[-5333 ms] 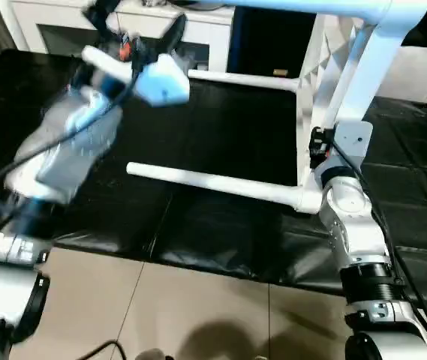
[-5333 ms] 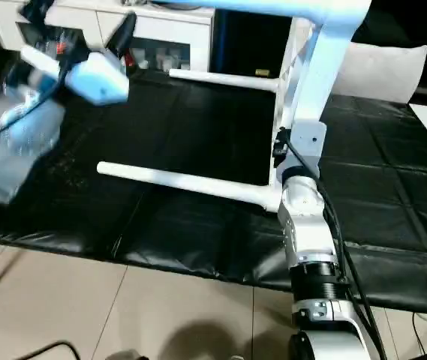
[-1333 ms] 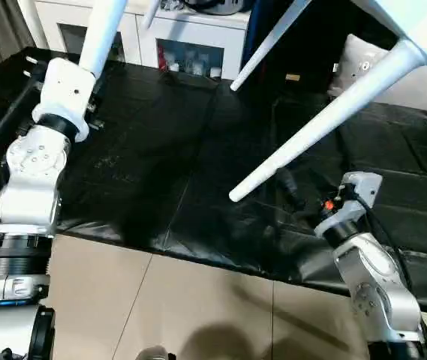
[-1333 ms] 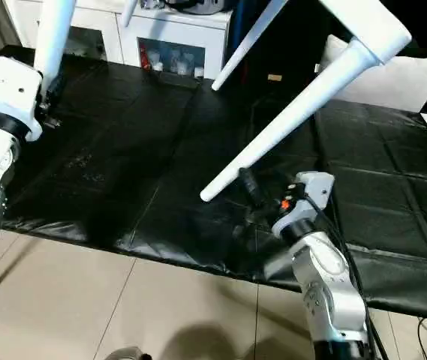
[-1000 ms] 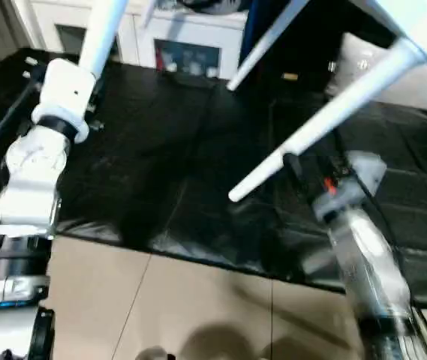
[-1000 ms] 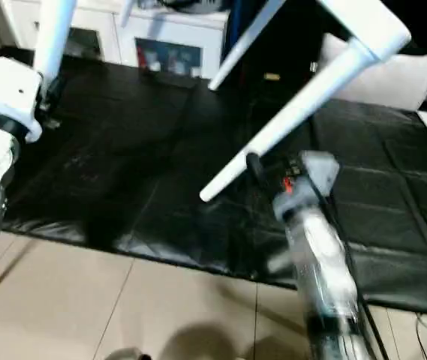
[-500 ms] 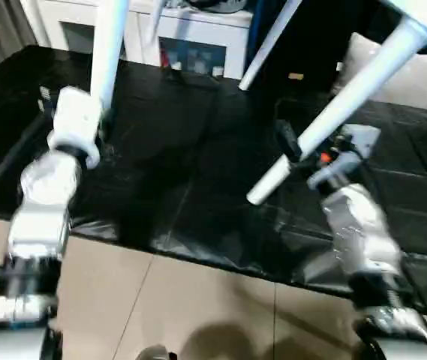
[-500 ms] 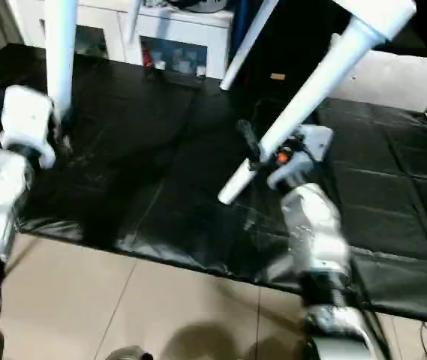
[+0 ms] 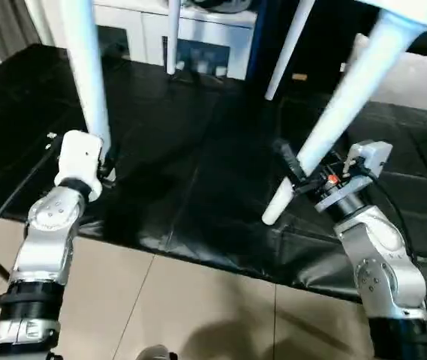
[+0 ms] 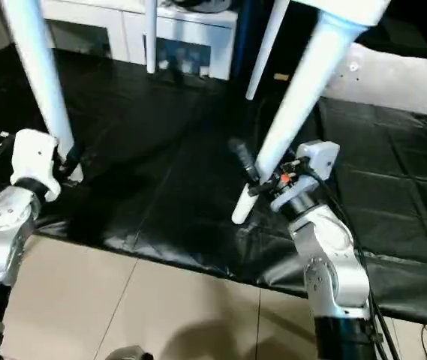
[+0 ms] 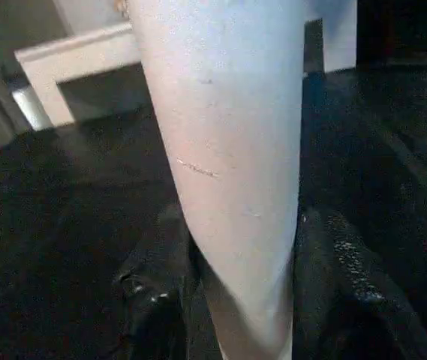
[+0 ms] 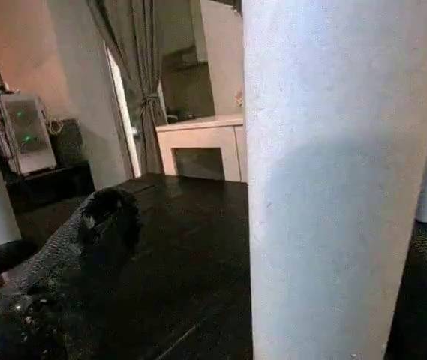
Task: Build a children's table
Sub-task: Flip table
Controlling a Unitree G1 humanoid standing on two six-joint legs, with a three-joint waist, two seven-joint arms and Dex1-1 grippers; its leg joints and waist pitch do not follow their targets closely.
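Observation:
The children's table stands legs-down on the black mat, its left side slightly raised, and a corner of its white top [image 9: 422, 6] shows at the upper right. The front left leg [image 9: 85, 82] stands nearly upright, its lower end held by my left gripper [image 9: 105, 168], which is shut on it. In the left wrist view both black fingers [image 11: 153, 300] press against that leg [image 11: 228, 150]. The front right leg [image 9: 333, 120] slants down to the mat. My right gripper [image 9: 303, 168] is open around it, with one finger [image 12: 100, 225] clear of the leg [image 12: 333, 187]. Two rear legs [image 9: 172, 37] are behind.
The black mat [image 9: 198, 150] ends in a front edge, below which is tan tiled floor [image 9: 198, 307]. A white glass-door cabinet [image 9: 198, 30] stands at the back. A grey cushion [image 9: 416, 75] lies at the back right.
The table has swung so its legs are steeper. My left gripper came down and nearer with the front left leg. My right gripper opened and now brackets the front right leg.

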